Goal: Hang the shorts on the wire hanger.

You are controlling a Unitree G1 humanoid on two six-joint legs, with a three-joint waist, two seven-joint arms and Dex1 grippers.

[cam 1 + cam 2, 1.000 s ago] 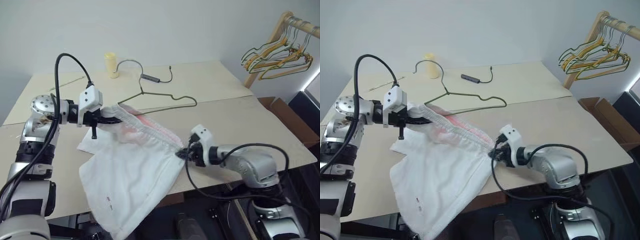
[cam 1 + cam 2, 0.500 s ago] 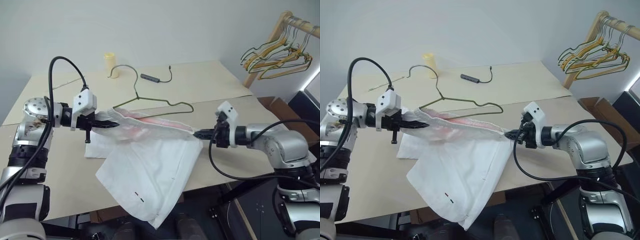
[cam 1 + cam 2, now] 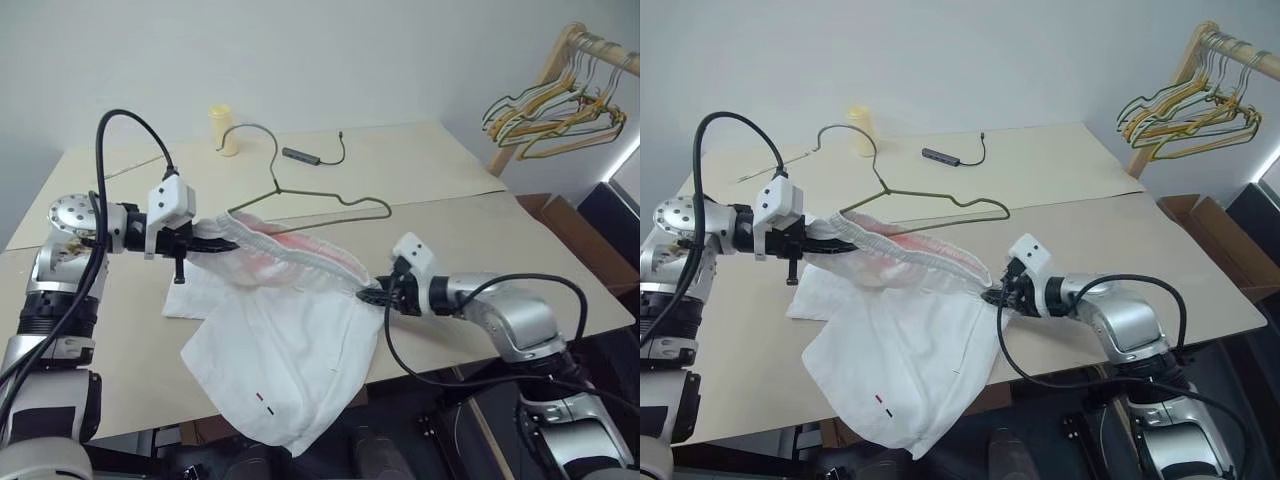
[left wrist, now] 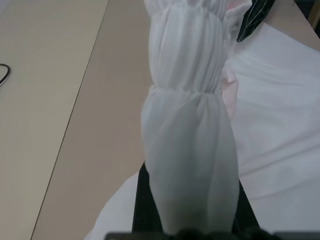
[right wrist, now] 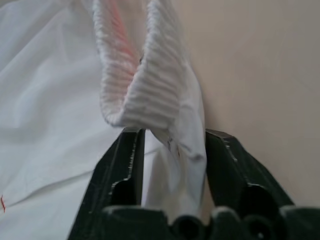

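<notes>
The white shorts lie partly on the table, one leg drooping over the front edge. Their gathered waistband hangs slack between my two grippers, a pink smudge inside it. My left gripper is shut on the waistband's left end, and the fabric drapes over its fingers. My right gripper is at the right end; the wrist view shows its fingers apart with the waistband loose between them. The wire hanger has its left end tucked into the waistband, hook pointing away.
A yellow cup and a black cable with a dongle sit at the table's back. A wooden rack with bunched yellow and green hangers stands at the right, a cardboard box below it.
Half a second ago the right gripper held the waistband stretched far to the right. It has since swung back left and its fingers have opened, so the waistband sags. The left gripper kept still.
</notes>
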